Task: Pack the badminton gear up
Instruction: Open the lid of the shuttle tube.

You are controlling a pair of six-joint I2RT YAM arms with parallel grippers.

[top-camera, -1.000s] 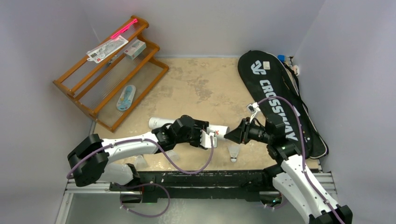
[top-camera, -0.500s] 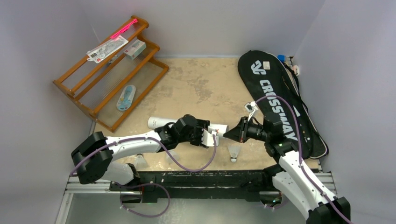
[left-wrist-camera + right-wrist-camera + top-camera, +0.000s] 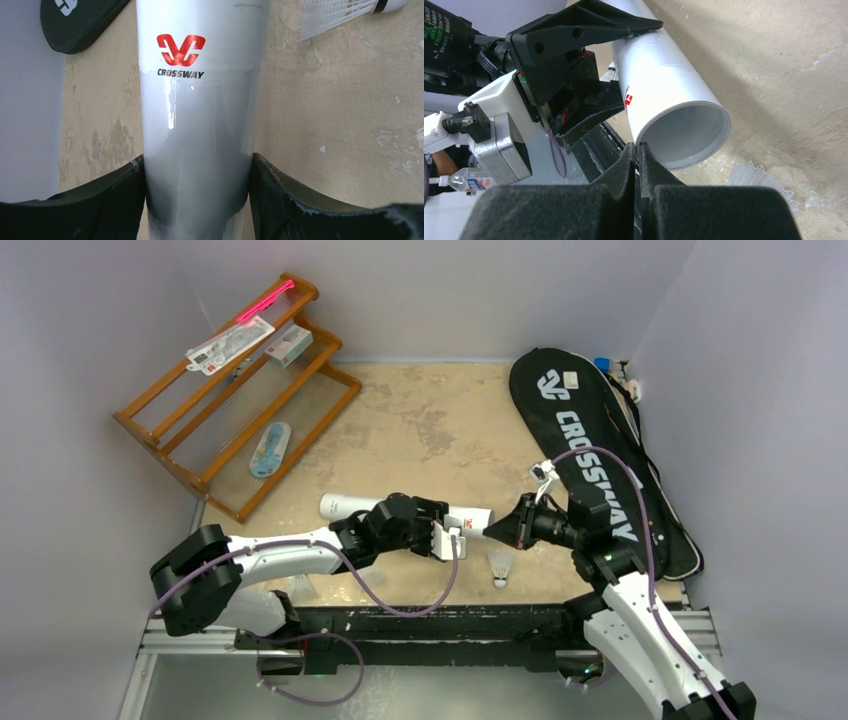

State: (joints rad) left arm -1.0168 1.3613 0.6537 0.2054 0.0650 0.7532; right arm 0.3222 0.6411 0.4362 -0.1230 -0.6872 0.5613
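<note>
Our left pincer (image 3: 455, 535) is clamping the white-silver tube (image 3: 200, 125) while our right pincer (image 3: 638, 155), shut on nothing visible, is hovering at its open mouth, and with a shuttlecock (image 3: 500, 566) lying loose on the surface (image 3: 420, 420) just beside that mouth, we are judging packing barely begun.

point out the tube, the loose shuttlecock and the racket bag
tube (image 3: 664, 80), right wrist view, side wall near the open mouth
shuttlecock (image 3: 500, 563), top view, feather skirt
racket bag (image 3: 575, 435), top view, on the white lettering
</note>
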